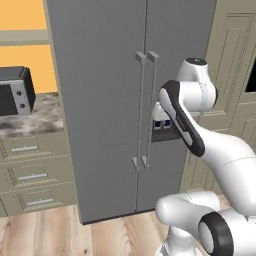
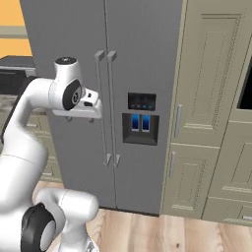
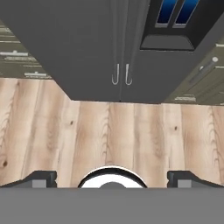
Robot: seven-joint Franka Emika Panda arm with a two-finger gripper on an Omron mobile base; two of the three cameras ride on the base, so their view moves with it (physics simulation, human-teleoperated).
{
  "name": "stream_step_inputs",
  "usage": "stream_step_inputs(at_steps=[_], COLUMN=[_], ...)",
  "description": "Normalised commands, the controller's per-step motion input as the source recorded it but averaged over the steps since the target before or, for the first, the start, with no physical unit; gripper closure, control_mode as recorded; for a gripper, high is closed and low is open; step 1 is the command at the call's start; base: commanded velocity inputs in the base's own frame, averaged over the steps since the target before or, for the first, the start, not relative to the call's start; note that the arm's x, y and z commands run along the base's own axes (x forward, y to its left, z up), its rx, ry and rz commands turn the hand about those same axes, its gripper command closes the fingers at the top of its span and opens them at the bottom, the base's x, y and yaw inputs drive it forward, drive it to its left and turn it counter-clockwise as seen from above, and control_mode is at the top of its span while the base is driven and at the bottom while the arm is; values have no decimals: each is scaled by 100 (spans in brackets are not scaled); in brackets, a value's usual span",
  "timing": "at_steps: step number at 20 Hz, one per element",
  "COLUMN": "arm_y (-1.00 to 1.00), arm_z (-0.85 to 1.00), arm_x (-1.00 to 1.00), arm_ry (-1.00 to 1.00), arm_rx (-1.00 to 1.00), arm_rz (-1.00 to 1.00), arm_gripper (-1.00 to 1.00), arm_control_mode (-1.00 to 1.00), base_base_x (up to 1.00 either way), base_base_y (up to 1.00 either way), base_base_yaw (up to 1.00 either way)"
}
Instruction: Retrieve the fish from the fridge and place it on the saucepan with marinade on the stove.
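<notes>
1. One fridge [image 1: 105, 100], dead ahead of me: tall grey unit, two doors, both shut, standing on the wood floor [image 3: 109, 131].
2. Two long vertical bar handles [image 1: 146, 110] side by side at the centre seam; hand view catches their hooked lower ends.
3. One dispenser panel [image 2: 141, 119] on the right door, two blue-lit windows, dark recess below.
4. My pincer [image 3: 112, 178]: one, tips spread wide at the bottom of the hand view, nothing between them, aimed at the floor in front of the fridge.
5. Beige cabinets [image 2: 211, 98] right of the fridge.
6. Left: three drawers [image 1: 30, 175] under a marbled tabletop [image 1: 35, 117] carrying one dark microwave [image 1: 16, 90].
</notes>
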Motion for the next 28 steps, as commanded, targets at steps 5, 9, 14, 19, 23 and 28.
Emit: stream_step_inputs(at_steps=[5,9,14,19,23,28], arm_y=[34,7,0,0,0,0], arm_z=[6,11,4,0,0,0], arm_x=[38,6,31,55,72,73], arm_ry=[-19,-35,-24,-9,0,0], arm_rx=[0,0,2,2,0,0], arm_rz=[0,5,0,0,0,0], arm_gripper=[-100,-100,-100,-100,-100,-100], arm_control_mode=[-100,-100,-100,-100,-100,-100], base_base_x=[0,0,0,0,0,0], base_base_y=[0,0,0,0,0,0], base_base_yaw=[0,0,0,0,0,0])
